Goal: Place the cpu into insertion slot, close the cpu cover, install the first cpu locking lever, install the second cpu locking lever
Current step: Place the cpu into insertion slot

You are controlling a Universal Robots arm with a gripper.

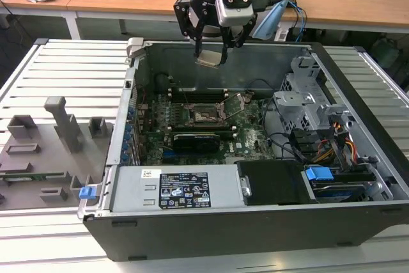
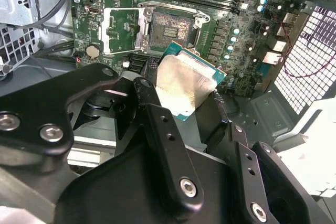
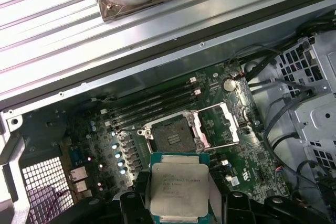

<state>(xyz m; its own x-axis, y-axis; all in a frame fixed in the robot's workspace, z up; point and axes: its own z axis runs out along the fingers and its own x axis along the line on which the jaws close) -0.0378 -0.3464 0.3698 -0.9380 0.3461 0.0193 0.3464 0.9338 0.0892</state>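
Arm's gripper (image 1: 210, 54) hangs over the open PC case (image 1: 255, 234), up near the case's far wall in the exterior view. The black fingers (image 2: 163, 129) are clamped on the cpu (image 1: 209, 59), one on each of two opposite edges. The chip is well above the board and touches nothing else. In both wrist views we see its pale metal top facing the cams, green edge showing round it, and in the second wrist view it looks a bit tilted. The slot (image 3: 176, 136) is on the green mobo (image 1: 249, 135) below and is bare, w/ dark contact field exposed. The cover (image 3: 231, 123) is swung open to one side of the slot, on the side away from the grilled case wall; board shows thru its window. Long black mem slots (image 3: 152, 100) run just beside the slot, btwn it and the case's far wall. Case sits on a slatted metal bench (image 1: 64, 68). We can make out one of the locking levers, released, but can't make out the other well enough to place it.
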